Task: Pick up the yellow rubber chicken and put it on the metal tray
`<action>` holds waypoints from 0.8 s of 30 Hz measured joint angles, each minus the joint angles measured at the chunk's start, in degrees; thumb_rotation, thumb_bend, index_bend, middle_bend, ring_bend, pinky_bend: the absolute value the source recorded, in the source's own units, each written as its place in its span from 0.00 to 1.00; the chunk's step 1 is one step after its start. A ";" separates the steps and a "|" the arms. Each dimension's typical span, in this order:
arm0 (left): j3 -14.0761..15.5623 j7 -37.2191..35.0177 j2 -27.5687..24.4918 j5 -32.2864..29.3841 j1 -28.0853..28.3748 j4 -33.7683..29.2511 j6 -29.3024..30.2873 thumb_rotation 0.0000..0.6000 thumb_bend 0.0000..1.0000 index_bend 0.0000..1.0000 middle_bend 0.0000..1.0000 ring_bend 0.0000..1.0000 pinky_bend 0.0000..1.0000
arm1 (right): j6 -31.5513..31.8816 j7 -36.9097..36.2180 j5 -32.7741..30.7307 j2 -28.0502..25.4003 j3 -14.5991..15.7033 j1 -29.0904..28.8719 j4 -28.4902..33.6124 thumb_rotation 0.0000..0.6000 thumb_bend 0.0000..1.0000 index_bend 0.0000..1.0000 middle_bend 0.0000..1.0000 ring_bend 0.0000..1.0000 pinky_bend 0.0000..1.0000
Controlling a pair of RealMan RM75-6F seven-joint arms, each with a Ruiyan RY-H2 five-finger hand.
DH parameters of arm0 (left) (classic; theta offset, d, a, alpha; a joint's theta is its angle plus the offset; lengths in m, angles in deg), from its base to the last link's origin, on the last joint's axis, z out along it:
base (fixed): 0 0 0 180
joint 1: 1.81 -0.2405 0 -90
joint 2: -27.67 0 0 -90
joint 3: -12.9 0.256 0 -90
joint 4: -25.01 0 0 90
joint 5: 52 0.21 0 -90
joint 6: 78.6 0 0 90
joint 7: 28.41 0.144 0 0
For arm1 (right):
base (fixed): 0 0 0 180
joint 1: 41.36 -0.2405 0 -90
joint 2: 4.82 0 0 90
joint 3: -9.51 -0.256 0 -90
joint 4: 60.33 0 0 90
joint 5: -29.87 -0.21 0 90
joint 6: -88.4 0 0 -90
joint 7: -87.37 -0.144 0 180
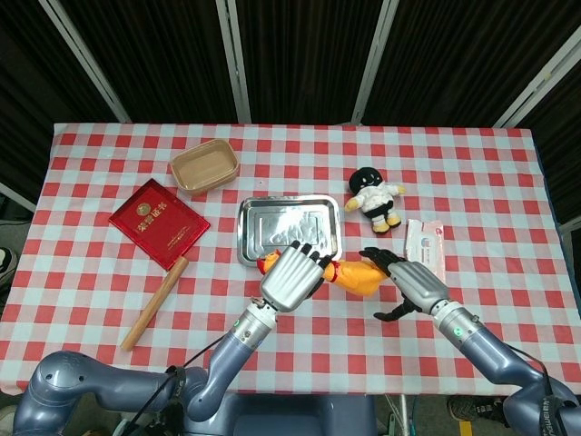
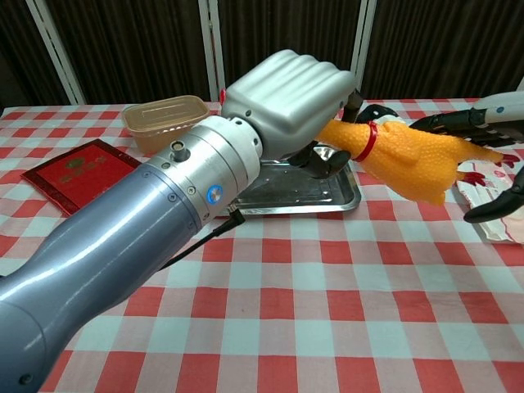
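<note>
My left hand (image 1: 290, 277) (image 2: 286, 102) grips the yellow rubber chicken (image 1: 359, 276) (image 2: 409, 155) by its neck and holds it in the air, just in front of the metal tray (image 1: 254, 225) (image 2: 278, 194). The chicken's body sticks out to the right with a red band around the neck. My right hand (image 1: 408, 283) (image 2: 491, 168) is beside the chicken's tail end with its fingers spread apart, and it holds nothing. The tray has nothing on it.
A tan food container (image 1: 205, 168) and a red booklet (image 1: 159, 222) lie at the back left, with a wooden rolling pin (image 1: 154, 303) in front of them. A small plush doll (image 1: 376, 196) and a tissue packet (image 1: 425, 243) lie right of the tray.
</note>
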 measured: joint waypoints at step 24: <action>-0.01 -0.25 0.91 0.82 -0.74 -0.67 -0.25 1.00 0.68 0.64 0.64 0.55 0.65 | 7.33 6.99 -7.66 5.55 -1.92 0.14 -0.93 1.00 0.48 1.00 0.77 0.86 0.86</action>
